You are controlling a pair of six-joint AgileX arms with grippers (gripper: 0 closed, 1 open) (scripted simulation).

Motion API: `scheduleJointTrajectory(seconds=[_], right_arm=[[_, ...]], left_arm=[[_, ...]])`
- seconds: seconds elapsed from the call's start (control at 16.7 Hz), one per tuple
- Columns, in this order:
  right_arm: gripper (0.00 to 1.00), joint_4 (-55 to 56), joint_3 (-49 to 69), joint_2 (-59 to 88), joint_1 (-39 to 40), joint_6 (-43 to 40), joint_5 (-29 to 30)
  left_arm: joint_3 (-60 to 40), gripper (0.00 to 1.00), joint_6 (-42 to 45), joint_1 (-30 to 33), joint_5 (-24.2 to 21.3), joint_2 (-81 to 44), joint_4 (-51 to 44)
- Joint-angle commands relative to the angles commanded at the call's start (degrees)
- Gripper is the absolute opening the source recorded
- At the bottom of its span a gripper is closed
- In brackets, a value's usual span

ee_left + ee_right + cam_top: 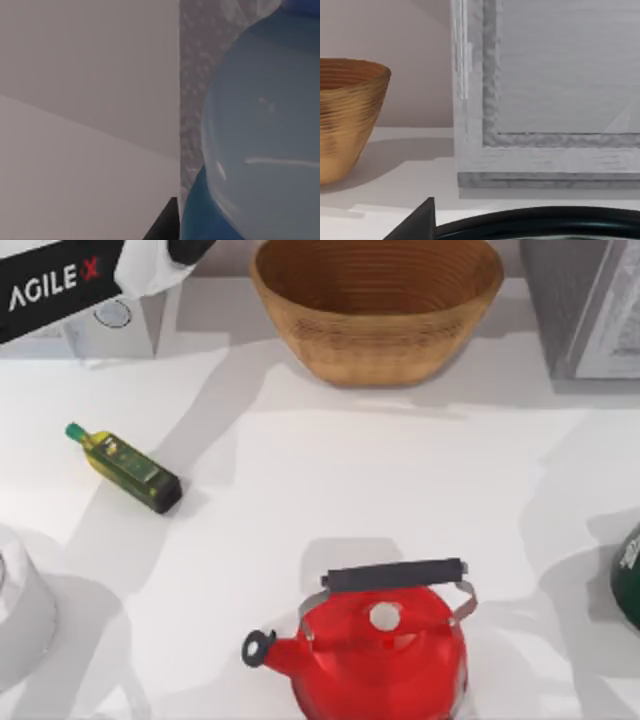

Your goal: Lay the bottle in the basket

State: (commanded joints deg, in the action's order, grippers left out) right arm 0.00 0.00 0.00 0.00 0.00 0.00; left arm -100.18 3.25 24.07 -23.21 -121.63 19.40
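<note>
– Where is the bottle (260, 130) sitting right now?
– It is showing up close against the left wrist camera, pale clear body above a blue part, so it is lying right by the left gripper (172, 225). I cannot tell whether that gripper is clamping it or gaping around it.
– And the left arm (60, 285)?
– It is hanging over the far left corner of the bench (400, 490). The basket (380, 345) is standing at the far edge, centre, so the carry is running rightward along that edge.
– Which way is the bottle's long axis pointing?
– I cannot tell that; I am judging it will need to be level before release.
– Is the right arm helping?
– The right gripper (420, 222) is idling on the right side, looking toward the basket past a grey framed box (545, 100); I cannot tell its state either. The left one is plainly nearer the bottle.
</note>
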Motion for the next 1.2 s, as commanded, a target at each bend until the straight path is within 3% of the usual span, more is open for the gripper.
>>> scheduleJointTrajectory(seconds=[0.54, 0.84, 1.2], right_arm=[[1.0, 0.0, 0.0, 0.0, 0.0, 0.0, 0.0], [1.0, 0.0, 0.0, 0.0, 0.0, 0.0, 0.0], [1.0, 0.0, 0.0, 0.0, 0.0, 0.0, 0.0]], left_arm=[[-13.45, 0.0, -0.33, 1.69, 1.84, -13.15, -0.52], [-14.47, 0.0, -0.33, 1.85, 1.99, -14.11, -0.53], [-14.47, 0.45, -0.33, 1.85, 1.99, -14.11, -0.53]])
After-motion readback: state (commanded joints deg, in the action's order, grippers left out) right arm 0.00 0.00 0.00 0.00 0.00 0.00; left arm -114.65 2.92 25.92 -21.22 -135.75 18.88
